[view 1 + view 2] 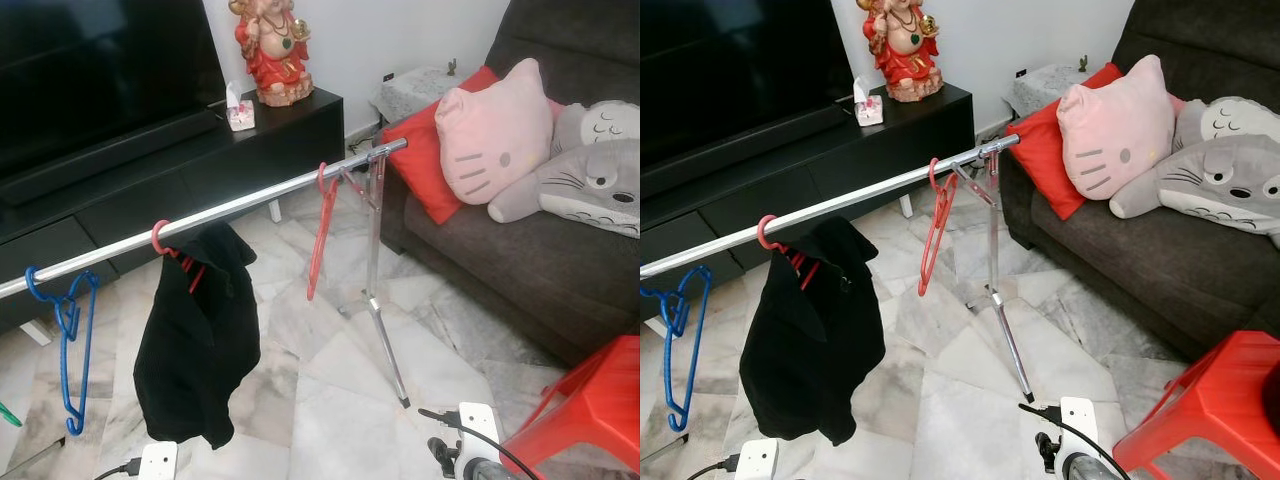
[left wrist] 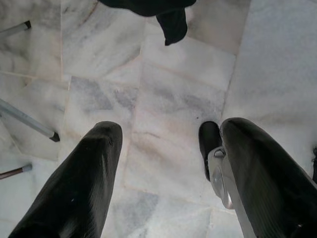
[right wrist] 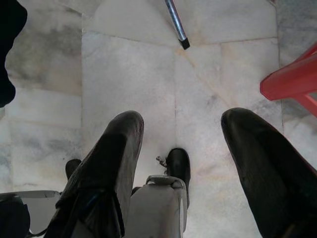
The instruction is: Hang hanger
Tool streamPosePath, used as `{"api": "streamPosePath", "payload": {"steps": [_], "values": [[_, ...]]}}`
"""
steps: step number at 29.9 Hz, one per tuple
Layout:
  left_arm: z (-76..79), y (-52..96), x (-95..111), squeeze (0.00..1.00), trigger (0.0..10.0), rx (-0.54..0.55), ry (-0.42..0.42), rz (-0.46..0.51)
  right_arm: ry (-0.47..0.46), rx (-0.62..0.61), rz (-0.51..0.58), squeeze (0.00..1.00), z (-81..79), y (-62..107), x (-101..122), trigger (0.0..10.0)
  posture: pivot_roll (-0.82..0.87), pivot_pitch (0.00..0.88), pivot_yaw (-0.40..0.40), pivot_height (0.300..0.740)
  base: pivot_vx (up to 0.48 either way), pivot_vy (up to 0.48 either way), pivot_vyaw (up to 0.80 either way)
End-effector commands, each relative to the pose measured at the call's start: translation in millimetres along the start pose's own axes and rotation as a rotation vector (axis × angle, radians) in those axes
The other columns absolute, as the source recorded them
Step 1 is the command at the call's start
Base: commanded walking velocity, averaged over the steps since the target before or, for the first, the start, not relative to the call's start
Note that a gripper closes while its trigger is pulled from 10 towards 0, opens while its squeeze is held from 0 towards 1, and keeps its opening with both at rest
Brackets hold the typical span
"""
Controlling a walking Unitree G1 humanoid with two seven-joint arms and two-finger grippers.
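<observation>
Hanging low over the marble floor, the left hand is pointing downward with its two black fingers spread wide apart, gripping nothing and touching nothing. The right hand is hanging the same way, fingers wide apart and empty, with the robot's own foot showing between them on the floor. A corner of the red plastic stool is sitting just beside the right hand.

Ahead, a chrome clothes rail is running slantwise across the room on a thin metal leg. Three hangers are hanging from it: a blue hanger near the rail's left end, a red hanger carrying a black garment around the middle, and an empty red hanger close to the rail's right end. Beyond the rail, a black TV cabinet is carrying a red-and-gold figurine and a tissue box at its right corner. To the right, a dark sofa is holding a red cushion, a pink cat-face pillow and a grey plush toy.
</observation>
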State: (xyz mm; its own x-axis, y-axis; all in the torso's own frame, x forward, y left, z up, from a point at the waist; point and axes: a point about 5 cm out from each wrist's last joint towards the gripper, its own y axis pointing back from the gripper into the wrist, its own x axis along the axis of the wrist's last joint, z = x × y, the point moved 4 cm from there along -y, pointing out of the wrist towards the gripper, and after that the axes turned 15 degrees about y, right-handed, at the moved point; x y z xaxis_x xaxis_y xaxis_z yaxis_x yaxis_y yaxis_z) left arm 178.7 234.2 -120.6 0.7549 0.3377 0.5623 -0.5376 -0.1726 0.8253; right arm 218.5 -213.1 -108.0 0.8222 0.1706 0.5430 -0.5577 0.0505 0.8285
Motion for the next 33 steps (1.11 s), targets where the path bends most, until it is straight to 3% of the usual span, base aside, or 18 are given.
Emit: {"api": "streamPosePath", "payload": {"steps": [1, 4, 11, 22, 26, 33], "values": [[-5.4, 0.0, 4, 0.0, 10.0, 0.021, 0.028, 0.019, -0.008, 0.003, -0.003, 0.0, -3.3, -0.4, 0, 10.0, -0.22, 0.0, 0.126, 0.74, 0.0, 0.0, -0.63], [-46.3, 8.7, -14, 0.0, 10.0, 0.096, 0.066, -0.034, -0.027, -0.012, -0.022, 0.0, -3.2, 0.7, -9, 10.0, -0.19, 0.0, 0.111, 0.74, 0.0, 0.0, -0.7], [-65.4, 14.5, -23, 0.0, 10.0, 0.121, 0.038, -0.069, -0.021, -0.008, -0.021, 0.0, -2.0, 1.2, -11, 10.0, -0.2, 0.0, 0.105, 0.74, 0.0, 0.0, -0.7], [-44.3, 19.1, -60, 0.0, 10.0, 0.109, 0.029, -0.13, -0.012, -0.021, -0.038, 0.0, 1.2, 2.7, -19, 10.0, -0.2, 0.0, 0.086, 0.74, 0.0, -0.158, -0.7], [-43.6, 19.6, -62, 0.0, 10.0, 0.112, 0.055, -0.129, -0.013, -0.021, -0.037, 0.0, 1.9, 2.9, -20, 10.0, -0.2, 0.0, 0.086, 0.74, 0.0, -0.174, -0.7], [-39.2, 16.5, -54, 0.0, 10.0, 0.1, 0.01, -0.111, -0.009, -0.02, -0.036, 0.0, 3.3, 3.3, -20, 10.0, -0.2, 0.0, 0.084, 0.74, 0.0, 0.0, -0.7]]}}
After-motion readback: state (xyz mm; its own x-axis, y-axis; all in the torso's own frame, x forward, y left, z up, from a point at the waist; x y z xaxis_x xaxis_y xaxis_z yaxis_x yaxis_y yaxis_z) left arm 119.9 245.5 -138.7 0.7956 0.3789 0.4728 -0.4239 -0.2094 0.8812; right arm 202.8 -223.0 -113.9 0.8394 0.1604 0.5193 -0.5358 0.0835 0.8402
